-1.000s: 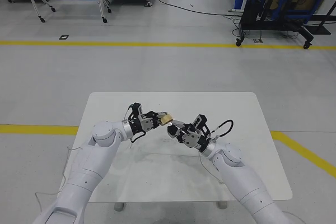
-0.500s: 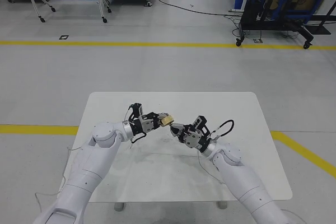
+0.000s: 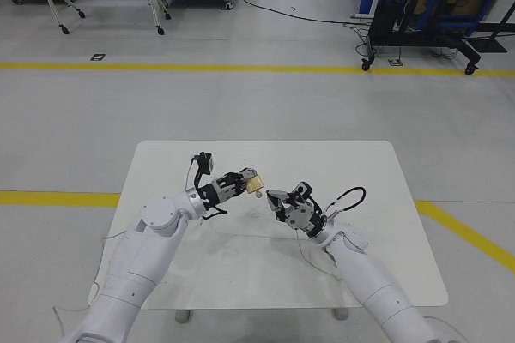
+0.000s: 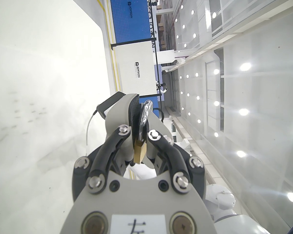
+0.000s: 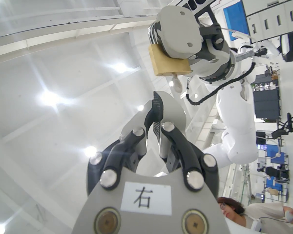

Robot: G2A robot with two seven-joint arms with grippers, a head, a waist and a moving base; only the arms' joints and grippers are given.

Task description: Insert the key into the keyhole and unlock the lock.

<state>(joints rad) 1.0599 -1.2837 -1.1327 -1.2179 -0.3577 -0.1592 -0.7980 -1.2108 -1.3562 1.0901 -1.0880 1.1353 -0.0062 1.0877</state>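
A brass padlock (image 3: 254,182) is held above the white table (image 3: 360,171), with my left gripper (image 3: 245,182) shut on it. The left wrist view shows the padlock (image 4: 139,151) edge-on between the pads, its silver shackle (image 4: 145,113) beyond the fingertips. A small silver key (image 5: 176,84) sticks out of the keyhole in the padlock (image 5: 167,64). My right gripper (image 3: 273,201) hangs a short way off from the key, pointing at it. Its fingers (image 5: 172,108) are shut, with nothing between them.
The table's near edge (image 3: 292,304) lies below both arms. Yellow floor lines (image 3: 240,67) run beyond the table. A dark wheeled frame (image 3: 421,39) stands far back right.
My right gripper has shut and drawn back a little from the padlock. The left arm has lifted and turned slightly, keeping the padlock with the key in it.
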